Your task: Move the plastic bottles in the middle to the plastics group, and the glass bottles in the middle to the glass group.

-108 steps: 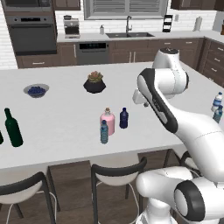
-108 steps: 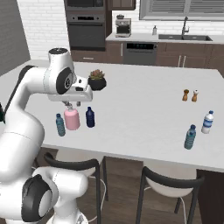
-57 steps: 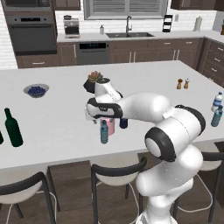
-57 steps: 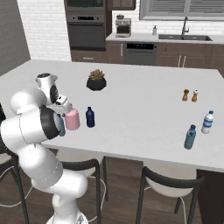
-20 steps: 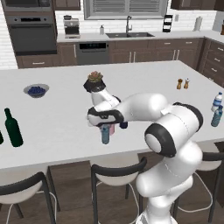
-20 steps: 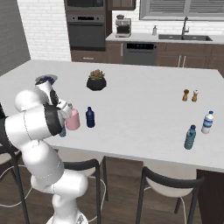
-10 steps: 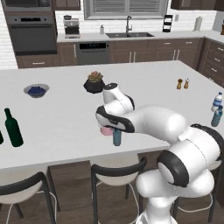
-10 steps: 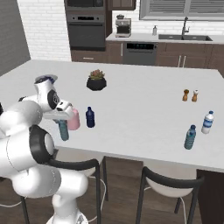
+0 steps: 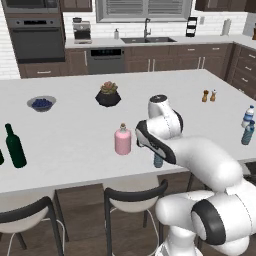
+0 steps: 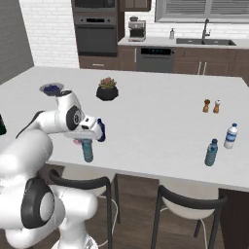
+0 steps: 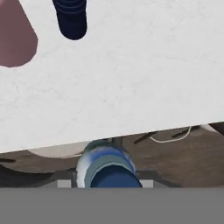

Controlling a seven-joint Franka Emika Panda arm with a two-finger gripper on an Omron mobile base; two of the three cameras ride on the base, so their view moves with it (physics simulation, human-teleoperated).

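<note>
My gripper (image 10: 87, 141) is shut on the translucent teal plastic bottle (image 10: 88, 151), which hangs upright by the counter's front edge. In the left base view this teal bottle (image 9: 158, 161) shows below the arm. Its blue cap (image 11: 107, 169) sits between my gripper's (image 11: 107, 178) fingers in the hand view. The dark navy plastic bottle (image 10: 100, 130) (image 11: 72, 18) stands just behind it. The squat pink glass bottle (image 9: 122, 141) (image 11: 15, 40) stands on the counter to the left. A tall dark green bottle of the glass group (image 9: 15, 147) is at the far left. The plastics group (image 10: 212, 152) (image 9: 247, 126) stands at the right end.
A dark potted plant (image 9: 108, 94) and a bowl of blue fruit (image 9: 41, 103) sit further back on the white counter (image 9: 75, 130). Salt and pepper shakers (image 10: 211, 105) stand at the back right. Stools (image 10: 177, 204) are tucked under the front edge.
The arm has carried the teal bottle to the right along the counter's front edge, away from the pink bottle. The other bottles have stayed put.
</note>
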